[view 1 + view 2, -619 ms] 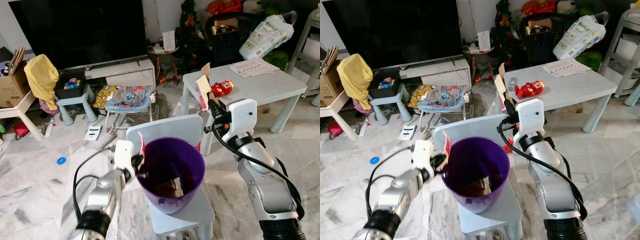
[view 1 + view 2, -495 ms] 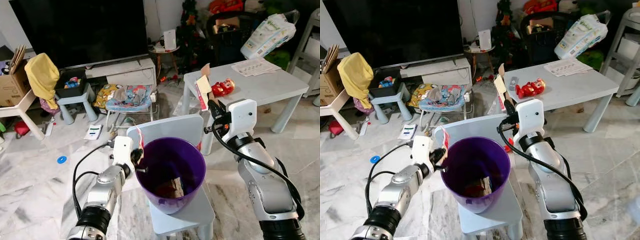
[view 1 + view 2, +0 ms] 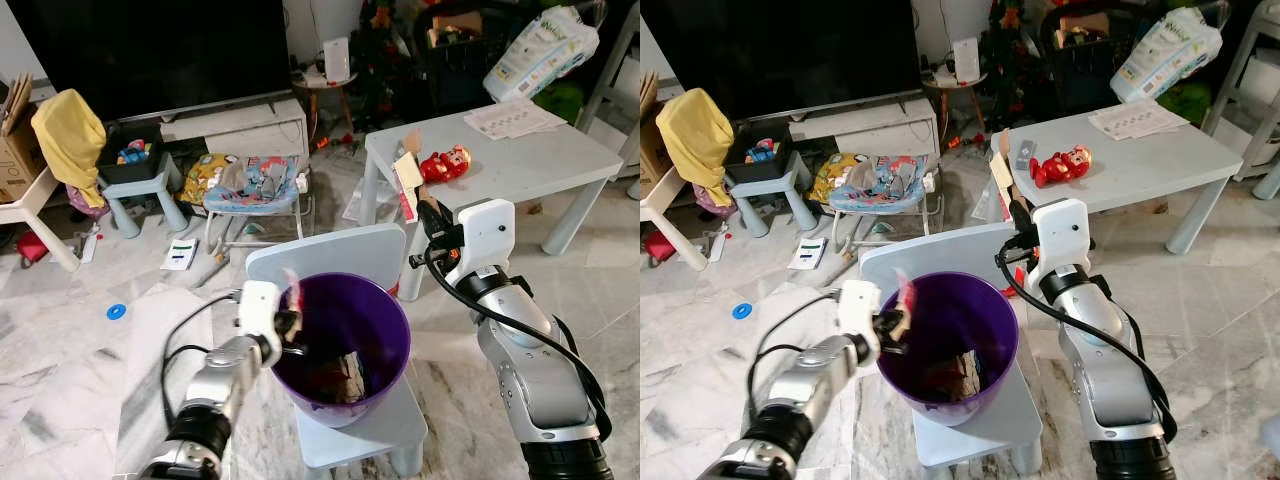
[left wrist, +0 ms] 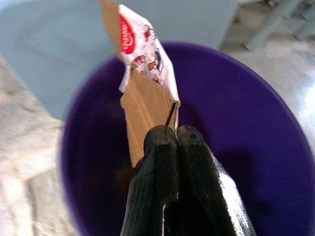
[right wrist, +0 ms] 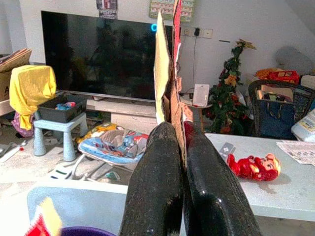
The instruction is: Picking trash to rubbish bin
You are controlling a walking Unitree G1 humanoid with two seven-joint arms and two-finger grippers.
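Observation:
A purple rubbish bin stands on a small grey chair in front of me, with some trash at its bottom. My left gripper is at the bin's left rim, shut on a torn red-and-white cardboard scrap that pokes up over the rim. My right gripper is raised behind the bin's right side, shut on a flat piece of cardboard held upright.
A grey table at the right holds a red toy and papers. A TV stand, a baby bouncer, a small stool and scattered items lie on the marble floor at the left and behind.
My left gripper has barely moved with the scrap, still at the bin's left rim. The camera has shifted slightly. The right arm holds still.

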